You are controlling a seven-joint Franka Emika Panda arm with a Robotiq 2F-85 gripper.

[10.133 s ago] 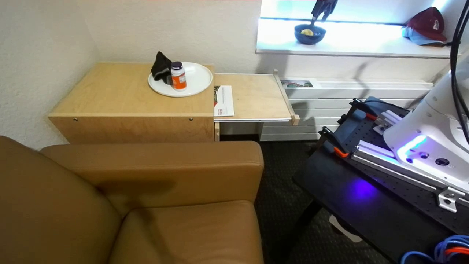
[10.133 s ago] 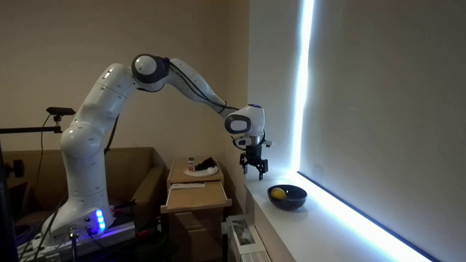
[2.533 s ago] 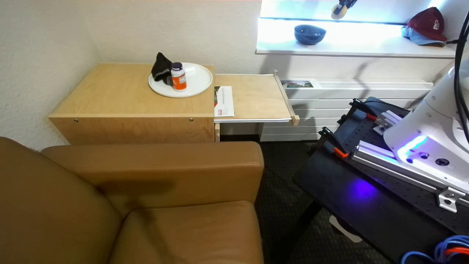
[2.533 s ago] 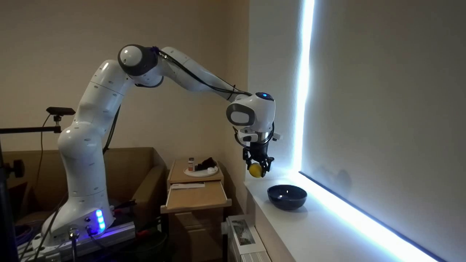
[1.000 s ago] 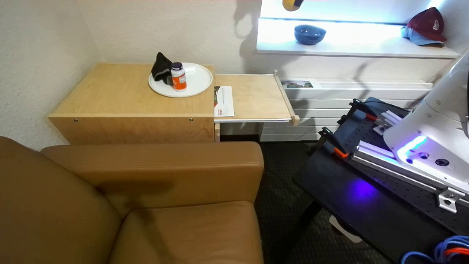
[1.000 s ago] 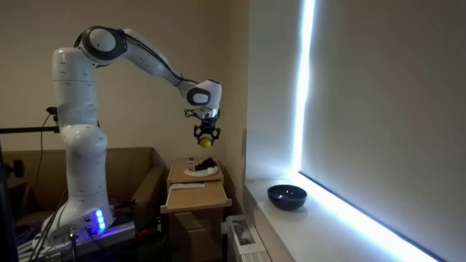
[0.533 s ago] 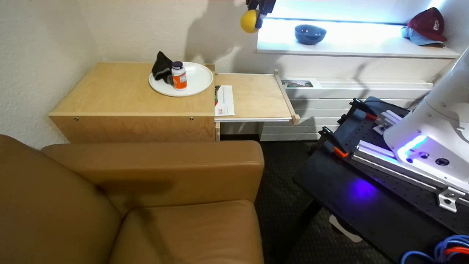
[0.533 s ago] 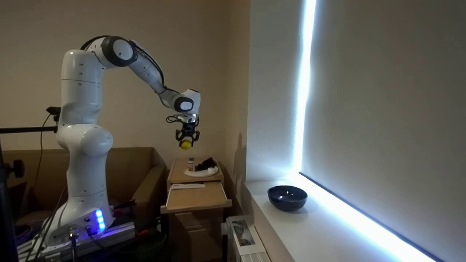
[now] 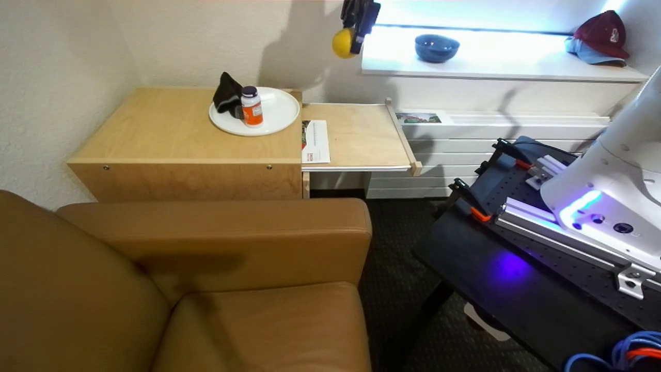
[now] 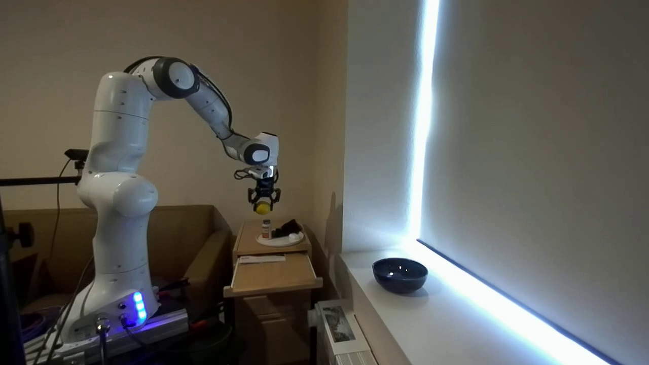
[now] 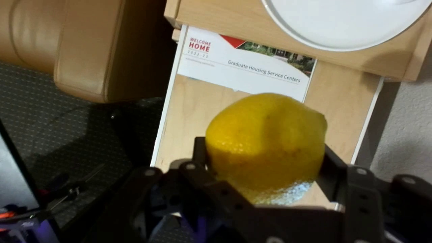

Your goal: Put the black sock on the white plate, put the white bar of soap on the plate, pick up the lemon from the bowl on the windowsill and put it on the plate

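Note:
My gripper [image 10: 263, 207] is shut on the lemon [image 10: 262, 208]. In the wrist view the yellow lemon [image 11: 265, 135] sits between both black fingers [image 11: 266, 157]. It is held in the air, seen over the pulled-out drawer. The white plate [image 9: 281, 116] lies on the wooden cabinet; its edge [image 11: 324, 27] shows at the wrist view's top right. The black sock [image 9: 227, 94] lies on the plate's left part in an exterior view. A small white lump, apparently the soap [image 10: 294, 236], is on the plate. The blue bowl [image 9: 437, 49] stands empty on the windowsill [image 9: 496, 59].
A white bottle with orange label [image 9: 252, 109] stands upright at the plate's near edge. The drawer [image 9: 361, 134] sticks out from the cabinet [image 9: 170, 124] and holds a leaflet [image 9: 316, 142]. A brown sofa [image 9: 222, 232], radiator [image 9: 490, 134] and caps [image 9: 601, 36] are around.
The lemon was in the bowl ten seconds ago; my gripper took it and lifted it out. It then carried it from the windowsill towards the cabinet, and lowered slightly in the last half second.

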